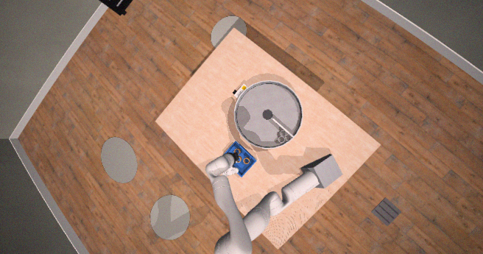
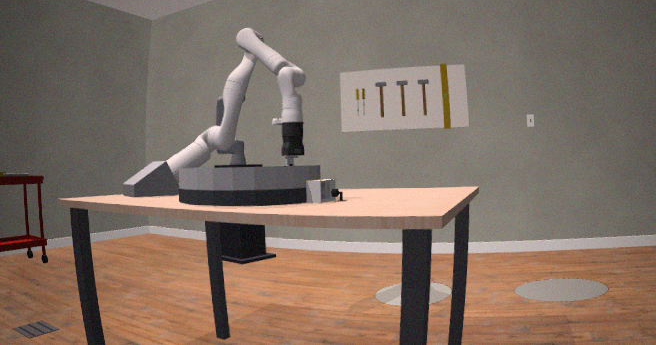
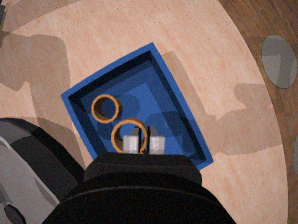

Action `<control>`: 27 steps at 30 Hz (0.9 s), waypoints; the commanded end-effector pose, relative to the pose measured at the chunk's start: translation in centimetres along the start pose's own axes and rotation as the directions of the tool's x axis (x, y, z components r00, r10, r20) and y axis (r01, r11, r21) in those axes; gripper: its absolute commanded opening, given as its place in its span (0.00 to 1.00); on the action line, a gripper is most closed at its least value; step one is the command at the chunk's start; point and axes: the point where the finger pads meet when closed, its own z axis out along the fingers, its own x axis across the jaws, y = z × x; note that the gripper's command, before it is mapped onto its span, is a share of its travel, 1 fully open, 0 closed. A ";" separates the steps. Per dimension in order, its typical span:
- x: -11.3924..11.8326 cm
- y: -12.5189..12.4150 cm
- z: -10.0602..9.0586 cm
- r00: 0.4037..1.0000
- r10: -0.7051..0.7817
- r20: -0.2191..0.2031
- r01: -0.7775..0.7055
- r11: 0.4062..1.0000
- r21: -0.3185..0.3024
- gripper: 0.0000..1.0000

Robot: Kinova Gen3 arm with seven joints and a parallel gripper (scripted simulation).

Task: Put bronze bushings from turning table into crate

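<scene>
The nearly closed gripper [image 1: 235, 157] [image 2: 290, 161] [image 3: 144, 135] pinches one bronze bushing [image 1: 240, 161] [image 3: 114, 137] by its wall, two other bronze bushings [image 1: 249, 161] [image 3: 93, 108] beside it in the blue crate [image 1: 247, 152] [image 3: 183, 102].

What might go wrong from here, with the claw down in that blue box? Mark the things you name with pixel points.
The gripper [image 1: 235, 157] [image 2: 290, 163] [image 3: 144, 135] pinches a bronze bushing [image 1: 238, 160] [image 3: 116, 145] by its wall, one finger inside the ring. On release, that finger might catch and tip or drag it.

Other bronze bushings [image 1: 246, 160] [image 3: 93, 108] sit close by in the crate [image 1: 249, 167] [image 3: 187, 110], so opening fingers could nudge one.
</scene>
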 end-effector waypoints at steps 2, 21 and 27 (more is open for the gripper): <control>0.0 0.0 0.3 1.000 0.000 -0.001 0.000 1.000 -0.001 0.00; 0.0 0.0 1.5 1.000 0.000 -0.001 0.000 1.000 -0.001 0.00; 0.0 0.0 1.7 1.000 0.000 -0.001 0.000 1.000 -0.001 0.00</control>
